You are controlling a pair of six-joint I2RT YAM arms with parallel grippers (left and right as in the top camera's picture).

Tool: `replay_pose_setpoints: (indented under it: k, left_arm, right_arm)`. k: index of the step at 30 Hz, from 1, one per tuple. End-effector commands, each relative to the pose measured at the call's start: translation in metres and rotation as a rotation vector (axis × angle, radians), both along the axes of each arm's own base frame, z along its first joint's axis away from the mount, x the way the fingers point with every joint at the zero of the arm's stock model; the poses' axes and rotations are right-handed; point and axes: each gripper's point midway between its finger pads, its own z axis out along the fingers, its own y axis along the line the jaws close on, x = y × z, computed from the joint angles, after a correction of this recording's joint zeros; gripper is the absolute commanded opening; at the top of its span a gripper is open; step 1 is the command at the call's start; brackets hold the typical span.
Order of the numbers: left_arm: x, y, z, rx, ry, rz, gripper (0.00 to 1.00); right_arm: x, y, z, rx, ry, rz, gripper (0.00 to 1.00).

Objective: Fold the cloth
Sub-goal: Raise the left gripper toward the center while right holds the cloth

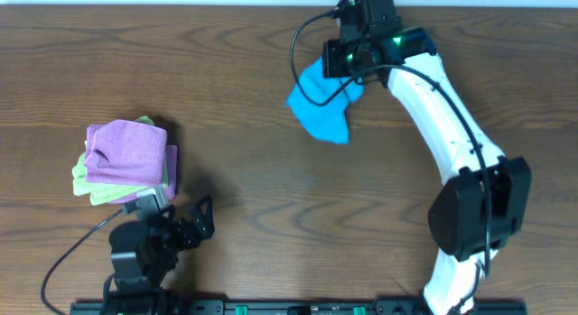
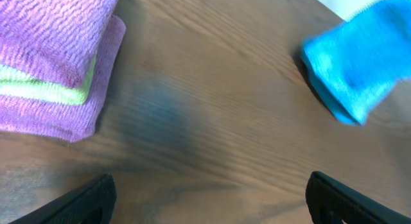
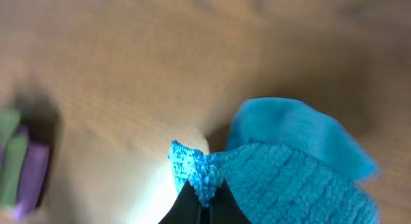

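Right gripper [image 3: 203, 197] clamped on a bunched edge of the cloth [image 1: 321, 109] at the far side of the table [image 1: 271, 193].

Nearest the base, the left gripper [image 2: 212, 208] stands spread wide over bare wood, holding nothing. Just beyond it, to the left, lies a folded purple cloth [image 1: 128, 152] stacked with a light green cloth [image 1: 81, 182]. Farther off, the cloth is crumpled. Its long axis runs diagonally from the pinched end under the right gripper back toward the base, free end pointing near-left. Whether it touches the table cannot be told.
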Motion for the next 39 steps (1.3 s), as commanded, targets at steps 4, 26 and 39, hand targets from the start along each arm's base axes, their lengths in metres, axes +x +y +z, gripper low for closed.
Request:
replay_pose_setpoints:
  k: [4,26,39]
  left_arm:
    - [0.021,0.001,0.018,0.000,0.056,-0.003,0.96]
    - [0.067,-0.004,0.049,0.073,0.101,-0.121,0.96]
    - [0.060,-0.005,0.042,0.087,0.137,-0.139,0.96]
  right_arm:
    - [-0.040,0.040,0.000,-0.050,0.032,0.156,0.01]
    - [0.049,0.117,-0.071,-0.110,-0.311,0.163,0.01]
    - [0.113,0.048,-0.083,-0.394,-0.508,-0.127,0.01]
